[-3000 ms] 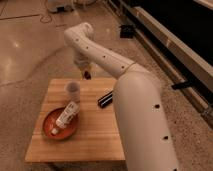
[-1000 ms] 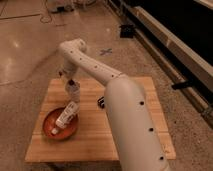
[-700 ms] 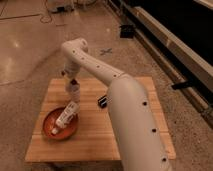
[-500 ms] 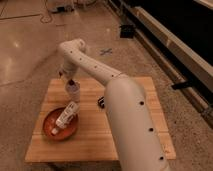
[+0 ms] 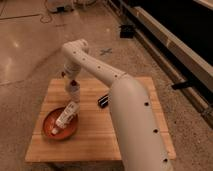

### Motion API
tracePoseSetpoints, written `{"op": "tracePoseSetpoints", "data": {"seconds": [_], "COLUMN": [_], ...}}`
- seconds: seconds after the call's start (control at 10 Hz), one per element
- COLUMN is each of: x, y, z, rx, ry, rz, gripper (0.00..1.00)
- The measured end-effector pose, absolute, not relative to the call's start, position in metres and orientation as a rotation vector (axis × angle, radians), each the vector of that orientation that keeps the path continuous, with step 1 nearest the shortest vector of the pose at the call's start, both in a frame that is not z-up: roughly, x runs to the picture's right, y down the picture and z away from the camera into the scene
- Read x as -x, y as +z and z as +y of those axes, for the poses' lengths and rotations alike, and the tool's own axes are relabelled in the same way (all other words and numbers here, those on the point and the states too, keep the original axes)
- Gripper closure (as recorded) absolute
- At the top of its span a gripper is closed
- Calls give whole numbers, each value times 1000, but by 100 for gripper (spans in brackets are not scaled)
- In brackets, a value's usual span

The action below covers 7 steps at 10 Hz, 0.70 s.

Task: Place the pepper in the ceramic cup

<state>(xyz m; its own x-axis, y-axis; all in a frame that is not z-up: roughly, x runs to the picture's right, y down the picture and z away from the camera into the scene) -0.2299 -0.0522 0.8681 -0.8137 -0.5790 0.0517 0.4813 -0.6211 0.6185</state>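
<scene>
the gripper (image 5: 73, 81) has come down from above the table (image 5: 125, 145) and now sits right over the ceramic cup (image 5: 73, 90), the pepper (image 5: 73, 82) pinched in its fingers at the cup's mouth; letting go looks like the 1 step left

The pincer (image 5: 73, 80) hangs directly over the ceramic cup (image 5: 74, 90) at the far left of the wooden counter (image 5: 100, 135), blocking its mouth from above. Just near of the cup, the reddish-brown bowl (image 5: 59, 125) with a white tube (image 5: 66, 114) crowds the left side. A small dark object (image 5: 103, 101) lies mid-counter. The robot's arm (image 5: 131, 117) fills the right half.
</scene>
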Motion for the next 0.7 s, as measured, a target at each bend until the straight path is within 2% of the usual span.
{"op": "tracePoseSetpoints", "data": {"seconds": [0.1, 0.3, 0.4, 0.5, 0.6, 0.7], "x": [228, 219, 220, 225, 227, 223], "y": [868, 869, 869, 869, 868, 868], "z": [-53, -53, -53, -53, -52, -51], "rx": [-205, -196, -201, -203, -203, -201], "ry": [-2385, -2385, -2383, -2382, -2383, -2383], "rz": [-848, -844, -841, -844, -847, -846], "gripper": [46, 44, 46, 57, 63, 64]}}
